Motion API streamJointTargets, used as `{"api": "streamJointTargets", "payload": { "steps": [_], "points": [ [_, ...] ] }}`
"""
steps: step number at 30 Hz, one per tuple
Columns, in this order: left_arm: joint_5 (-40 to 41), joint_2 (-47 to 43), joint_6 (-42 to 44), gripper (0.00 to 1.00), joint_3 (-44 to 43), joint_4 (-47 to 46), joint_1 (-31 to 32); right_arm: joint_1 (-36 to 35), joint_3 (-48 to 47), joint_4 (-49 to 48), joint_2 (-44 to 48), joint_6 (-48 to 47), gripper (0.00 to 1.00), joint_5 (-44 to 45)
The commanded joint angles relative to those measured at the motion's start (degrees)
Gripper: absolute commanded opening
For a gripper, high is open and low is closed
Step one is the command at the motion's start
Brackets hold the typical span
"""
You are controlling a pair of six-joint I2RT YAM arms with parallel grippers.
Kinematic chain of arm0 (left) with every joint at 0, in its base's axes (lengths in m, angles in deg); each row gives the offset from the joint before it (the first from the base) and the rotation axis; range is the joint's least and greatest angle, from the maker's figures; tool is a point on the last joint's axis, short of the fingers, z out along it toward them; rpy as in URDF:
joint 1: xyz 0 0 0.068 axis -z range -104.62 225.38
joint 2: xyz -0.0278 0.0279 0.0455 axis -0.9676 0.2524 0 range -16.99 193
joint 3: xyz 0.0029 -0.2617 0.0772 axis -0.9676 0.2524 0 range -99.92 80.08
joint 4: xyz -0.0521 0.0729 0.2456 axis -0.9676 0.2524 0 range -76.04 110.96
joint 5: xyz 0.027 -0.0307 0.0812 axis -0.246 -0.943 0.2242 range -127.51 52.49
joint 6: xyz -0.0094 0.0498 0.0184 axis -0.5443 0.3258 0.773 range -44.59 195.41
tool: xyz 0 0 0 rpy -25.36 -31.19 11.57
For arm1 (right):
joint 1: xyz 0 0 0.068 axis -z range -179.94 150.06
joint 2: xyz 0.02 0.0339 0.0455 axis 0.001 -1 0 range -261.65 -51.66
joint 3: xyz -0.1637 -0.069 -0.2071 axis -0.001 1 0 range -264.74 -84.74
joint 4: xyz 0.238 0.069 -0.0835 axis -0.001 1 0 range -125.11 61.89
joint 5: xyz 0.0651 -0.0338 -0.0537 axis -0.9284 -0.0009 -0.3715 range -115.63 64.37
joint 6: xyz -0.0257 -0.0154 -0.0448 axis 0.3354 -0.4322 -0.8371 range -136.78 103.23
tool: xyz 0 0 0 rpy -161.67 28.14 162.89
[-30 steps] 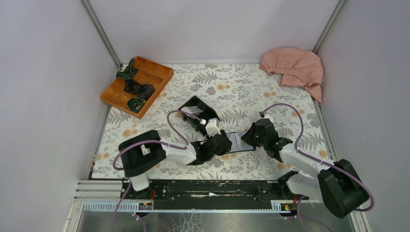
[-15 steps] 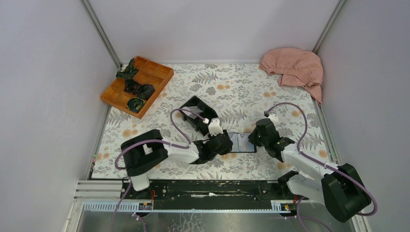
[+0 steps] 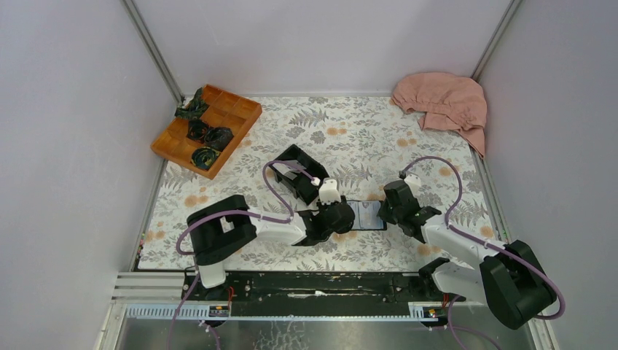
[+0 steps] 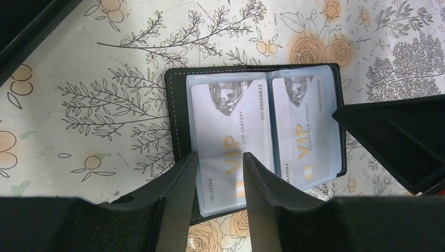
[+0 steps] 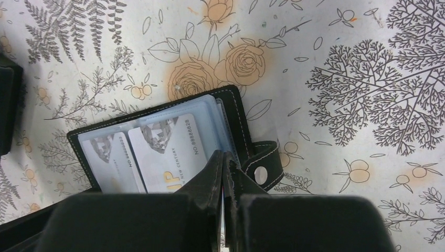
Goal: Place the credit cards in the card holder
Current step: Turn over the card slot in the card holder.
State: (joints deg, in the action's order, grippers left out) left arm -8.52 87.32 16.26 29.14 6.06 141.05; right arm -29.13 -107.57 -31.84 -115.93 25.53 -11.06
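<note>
Near the table's front edge, between both arms, one card holder (image 3: 368, 216) lies open on the floral tablecloth (image 3: 350, 131), pale lilac walls all round. Two credit cards (image 4: 231, 121) sit side by side in its clear pockets: white, gold VIP lettering, inside a black stitched cover. Left gripper (image 4: 220, 156) hovers half-open over the left card, gripping nothing. Right gripper (image 5: 224, 155) is pinched tight at the clasp side; whether it nips anything, can't tell. One black box (image 3: 295, 171), one orange tray (image 3: 235, 109) and one pink cloth (image 3: 444, 102) sit behind.

Left credit card (image 4: 231, 121): "VIP" in gold, "CHLITINA" at its near edge, "NO 8888…" with end digits unclear.
Right credit card (image 4: 304, 118): "VIP" in gold, "NEW CENTURY", "NO 8888…" likewise unclear.
Location: both are read through the card holder (image 4: 176, 105) sleeves.
</note>
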Motion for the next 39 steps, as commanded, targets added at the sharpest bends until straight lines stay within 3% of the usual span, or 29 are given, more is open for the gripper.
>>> {"api": "streamJointTargets", "payload": {
  "steps": [1, 8, 21, 39],
  "points": [
    [-0.62, 3.92, 1.06, 0.45, -0.03, 6.61, 0.52, -0.36, 0.12, -0.30, -0.90, 0.60, 0.01, 2.41],
    [-0.56, 4.32, 1.47, 0.45, -0.84, 7.98, 0.49, -0.40, 1.67, -2.03, -2.70, 2.44, 0.01, 1.74],
    [0.26, 4.17, 2.25, 0.45, -2.70, 11.50, 0.45, -0.21, 2.09, 1.35, 2.57, 3.67, 0.00, 4.89],
    [0.24, 4.98, 6.00, 0.45, -7.09, 16.53, 1.61, 0.05, 5.07, -5.55, -0.99, 6.95, 0.00, -3.07]
  ]
}}
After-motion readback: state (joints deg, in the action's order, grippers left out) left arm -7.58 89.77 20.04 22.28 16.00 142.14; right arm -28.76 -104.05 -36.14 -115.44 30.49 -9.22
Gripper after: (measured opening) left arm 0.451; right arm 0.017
